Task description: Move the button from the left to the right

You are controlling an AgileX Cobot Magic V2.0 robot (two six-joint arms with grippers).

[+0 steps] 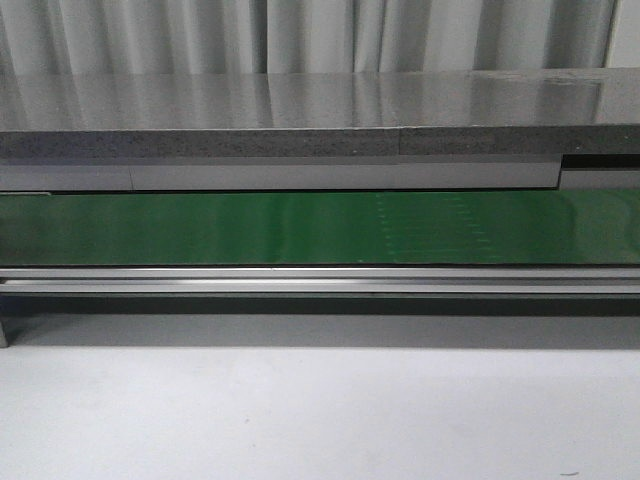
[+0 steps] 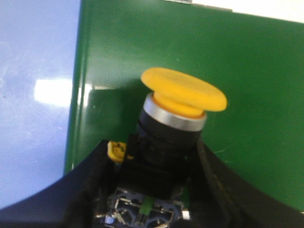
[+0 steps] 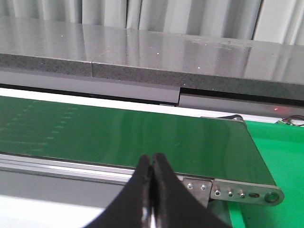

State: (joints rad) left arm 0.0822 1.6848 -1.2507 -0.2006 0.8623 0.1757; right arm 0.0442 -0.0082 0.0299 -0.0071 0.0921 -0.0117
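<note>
1. The push-button switch (image 2: 173, 128) sits clamped in the left pincer (image 2: 152, 190), seen at the centre of the left wrist frame: the dark fingers (image 2: 90, 185) press the black block body from both sides, and the round yellow cap points away from the wrist, toward the frame's upper right.

2. The switch's long axis runs out along the line of the fingers, cap foremost, tilted a little; the terminal end with its small green mark lies deep between the fingers at the frame's lower edge.

3. Behind the switch spreads the green conveyor belt (image 2: 247, 71), with a pale bluish surface down the frame's left side; whether the switch touches the belt or hangs above it cannot be told.

4. The right pincer (image 3: 152, 190) shows at the bottom centre of the right wrist frame, fingertips pressed together on nothing, low before the belt's end roller (image 3: 247, 194), with the grey stone counter (image 3: 142, 52) beyond.

5. Neither arm nor switch appears in the front frame, which shows only belt, counter and curtain (image 1: 300, 30).

6. The left arm is plainly the carrier; the coming move seems the release of the switch onto the belt.
</note>
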